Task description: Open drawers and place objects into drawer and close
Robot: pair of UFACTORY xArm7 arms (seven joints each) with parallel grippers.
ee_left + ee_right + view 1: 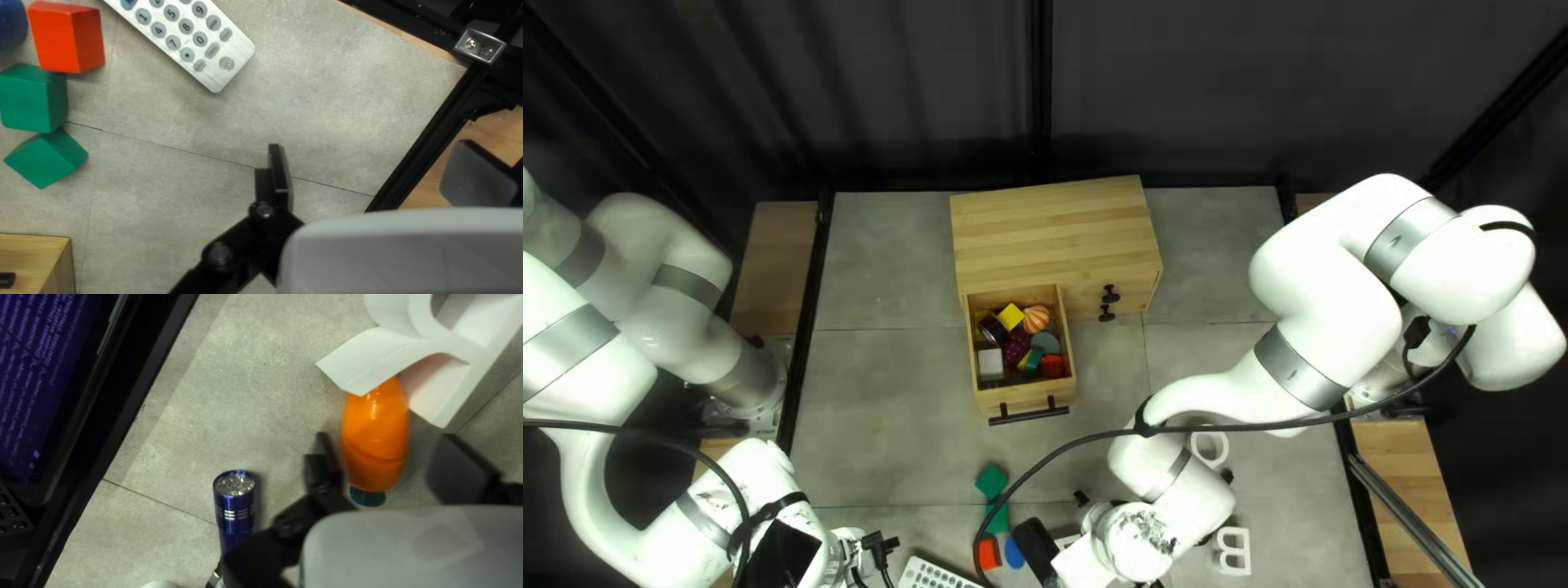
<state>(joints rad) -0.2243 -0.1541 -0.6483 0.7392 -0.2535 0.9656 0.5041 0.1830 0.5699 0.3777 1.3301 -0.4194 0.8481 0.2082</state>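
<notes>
Although the orange object (376, 441) lies between the fingers of the right gripper (1081, 564), they stand apart; a white letter-shaped piece (457, 343) partly covers it. The blue flashlight (234, 503) lies nearby. Near the remote (935, 574), the left gripper (878, 544) has parted fingers. Beyond, the wooden cabinet's (1056, 234) extended drawer (1024, 402) contains assorted small objects (1036, 318)

A grey tabletop (882, 392) carries a wooden drawer cabinet (1046, 234) at upper centre of the top left view, green blocks (992, 480) and a remote control (935, 574) at lower centre.
</notes>
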